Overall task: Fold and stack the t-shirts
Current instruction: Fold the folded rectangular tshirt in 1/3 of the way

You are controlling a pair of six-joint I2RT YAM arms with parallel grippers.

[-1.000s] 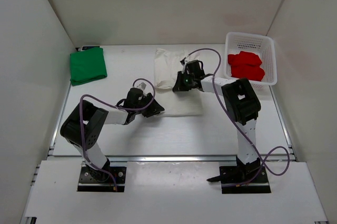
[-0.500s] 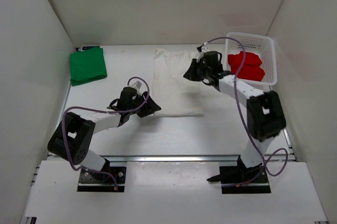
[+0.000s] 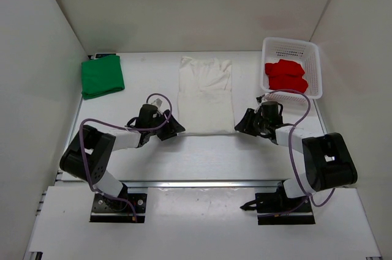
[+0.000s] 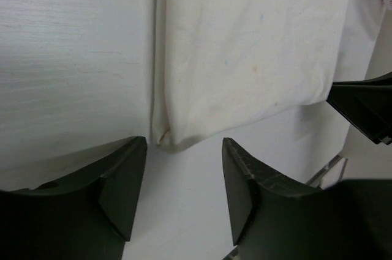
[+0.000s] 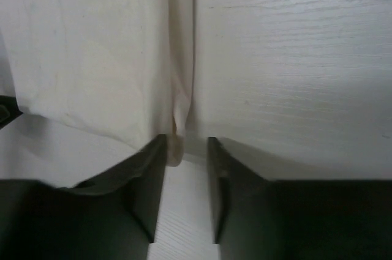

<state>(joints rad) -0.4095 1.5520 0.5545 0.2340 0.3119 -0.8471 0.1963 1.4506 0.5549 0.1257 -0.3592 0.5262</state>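
The off-white t-shirt [image 3: 205, 95], folded into a long strip, lies in the middle of the table [image 3: 202, 157]. The left gripper [image 4: 184, 150] has its jaws well apart, with the strip's near-left corner just ahead of its fingertips, ungripped. The right gripper [image 5: 187, 147] is narrowly parted, the near-right corner poking loosely between its tips. The green t-shirt [image 3: 102, 75] lies folded at far left. The red t-shirt [image 3: 286, 76] sits in the white basket [image 3: 291, 46].

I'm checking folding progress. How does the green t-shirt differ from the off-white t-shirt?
The green t-shirt is a compact folded square; the off-white t-shirt is a long strip, not yet folded short. The green one lies in the far left corner, away from both arms; the off-white one lies mid-table with the left gripper and right gripper at its near corners. Both lie flat on the table, outside the basket.
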